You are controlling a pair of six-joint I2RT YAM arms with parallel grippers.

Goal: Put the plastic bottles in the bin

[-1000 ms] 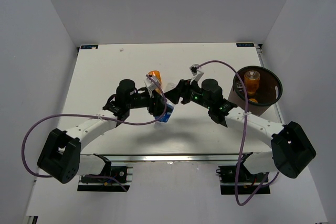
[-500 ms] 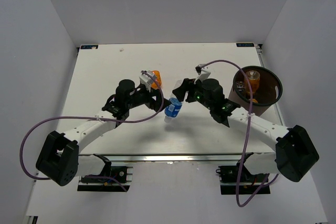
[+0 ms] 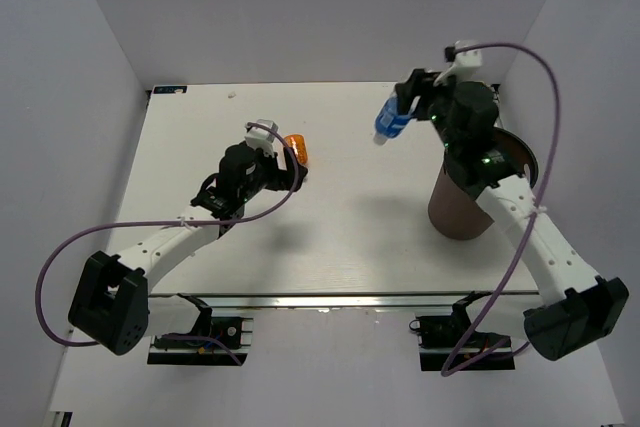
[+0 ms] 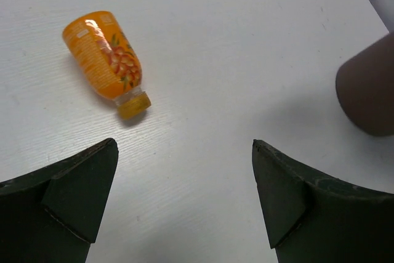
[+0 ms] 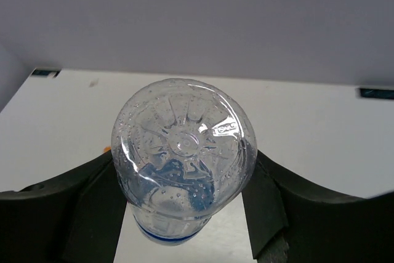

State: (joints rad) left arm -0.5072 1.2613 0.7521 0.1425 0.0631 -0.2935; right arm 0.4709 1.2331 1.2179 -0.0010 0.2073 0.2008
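Top external view, item one: right gripper (image 3: 402, 107), fingers clamped on either side of a clear plastic bottle with a blue label (image 3: 388, 120), which is held tilted in the air above the far part of the white tabletop (image 3: 380, 237), to the left of the bin in this view and not over its mouth. Right wrist view, same item: the bottle's (image 5: 183, 146) moulded round base faces the camera, droplets inside the wall, a blue band showing at its lower edge, a dark finger pressed against each flank of it at the right gripper (image 5: 183, 164). Item two: tall dark brown cylindrical bin (image 3: 455, 212), upright on the right side of the tabletop; the right arm crosses most of its opening, so its contents cannot be told. Item three: orange-filled plastic bottle (image 3: 297, 150), lying on its side on the tabletop, well apart from the bin. Left wrist view: this bottle (image 4: 104, 60) shows a fruit-printed label and an orange cap pointing toward the camera. Item four: left gripper (image 4: 183, 146), jaws spread wide and holding nothing, poised near the orange-filled bottle without touching it; the bin's (image 4: 369, 90) brown wall shows at the right edge.
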